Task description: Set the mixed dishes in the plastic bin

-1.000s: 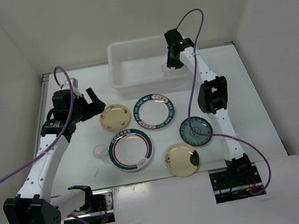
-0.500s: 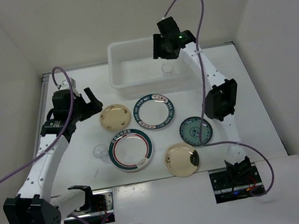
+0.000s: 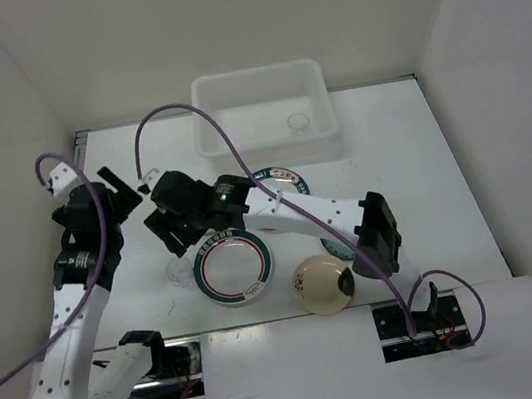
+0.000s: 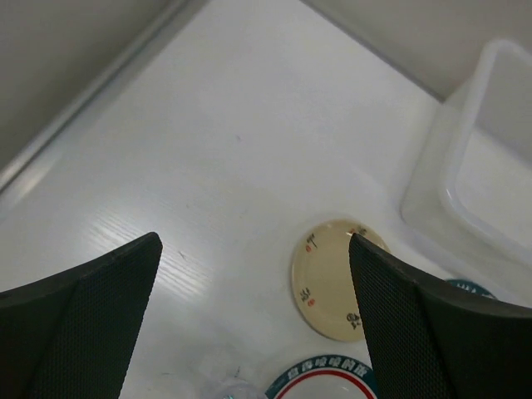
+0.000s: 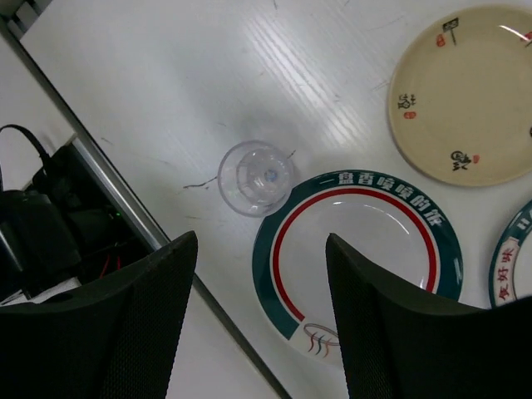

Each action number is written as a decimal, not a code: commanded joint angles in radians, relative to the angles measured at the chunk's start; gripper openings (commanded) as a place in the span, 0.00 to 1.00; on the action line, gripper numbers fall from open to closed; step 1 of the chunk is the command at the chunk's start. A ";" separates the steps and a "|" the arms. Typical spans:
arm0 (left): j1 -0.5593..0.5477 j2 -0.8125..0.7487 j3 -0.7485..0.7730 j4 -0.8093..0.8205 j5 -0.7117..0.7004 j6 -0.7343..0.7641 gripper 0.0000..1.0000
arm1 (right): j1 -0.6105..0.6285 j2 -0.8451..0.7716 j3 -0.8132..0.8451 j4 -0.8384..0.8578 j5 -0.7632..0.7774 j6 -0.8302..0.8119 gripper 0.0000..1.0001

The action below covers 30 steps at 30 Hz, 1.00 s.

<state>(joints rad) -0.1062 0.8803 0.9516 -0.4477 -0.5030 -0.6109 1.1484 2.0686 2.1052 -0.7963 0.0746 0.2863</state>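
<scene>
While one glass cup (image 3: 299, 123) stood inside the plastic bin (image 3: 256, 72), the right gripper (image 5: 259, 241) hung open and empty above the other glass cup (image 5: 255, 177).
That cup stood just beside a green-and-red-rimmed plate (image 5: 357, 249), with a cream plate (image 5: 465, 91) beyond. The right arm (image 3: 299, 216) lay across a second rimmed plate (image 3: 281, 177). The left gripper (image 4: 253, 249) was spread wide, holding nothing. A second earlier the right gripper had been at the bin; it had since swung to the table's left side, and the left arm had drawn back. White table (image 3: 411, 156), white walls.
</scene>
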 commanded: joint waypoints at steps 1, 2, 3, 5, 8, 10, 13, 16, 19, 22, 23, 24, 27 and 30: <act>0.010 -0.090 -0.002 -0.086 -0.187 -0.012 1.00 | -0.015 -0.004 -0.008 0.014 0.027 -0.012 0.69; 0.010 -0.107 -0.011 -0.101 -0.209 -0.012 1.00 | -0.015 -0.004 -0.008 0.014 0.018 -0.012 0.69; 0.010 -0.137 -0.011 -0.118 -0.209 -0.012 1.00 | -0.015 0.007 -0.008 0.014 0.017 -0.012 0.69; 0.010 -0.170 -0.011 -0.158 -0.223 -0.012 1.00 | -0.015 0.050 0.001 0.005 -0.024 -0.012 0.69; 0.010 -0.221 -0.011 -0.192 -0.246 -0.012 1.00 | -0.015 0.106 0.026 -0.006 -0.038 -0.012 0.67; 0.010 -0.241 -0.002 -0.201 -0.246 -0.012 1.00 | -0.015 0.131 0.026 0.003 -0.038 -0.012 0.65; 0.010 -0.253 0.007 -0.210 -0.246 -0.003 1.00 | -0.015 0.185 0.052 0.003 -0.038 -0.012 0.62; 0.010 -0.253 0.016 -0.210 -0.246 0.008 1.00 | -0.015 0.226 0.078 0.003 -0.058 -0.012 0.54; 0.010 -0.253 0.016 -0.200 -0.246 0.017 1.00 | -0.015 0.242 0.087 -0.006 -0.068 -0.012 0.51; 0.010 -0.253 0.006 -0.180 -0.236 0.028 1.00 | -0.015 0.262 0.096 -0.006 -0.078 -0.012 0.45; 0.010 -0.253 0.006 -0.180 -0.236 0.028 1.00 | -0.015 0.274 0.105 -0.006 -0.078 -0.012 0.45; 0.010 -0.244 -0.003 -0.169 -0.236 0.037 1.00 | -0.015 0.274 0.105 -0.006 -0.090 -0.012 0.41; 0.010 -0.244 -0.013 -0.158 -0.227 0.037 1.00 | -0.015 0.295 0.124 -0.015 -0.090 -0.012 0.20; 0.010 -0.244 -0.022 -0.148 -0.227 0.046 1.00 | -0.015 0.295 0.124 -0.024 -0.090 -0.003 0.10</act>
<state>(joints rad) -0.1013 0.6338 0.9421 -0.6495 -0.7277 -0.5991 1.1278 2.3348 2.1860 -0.8093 -0.0021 0.2893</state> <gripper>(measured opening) 1.001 0.113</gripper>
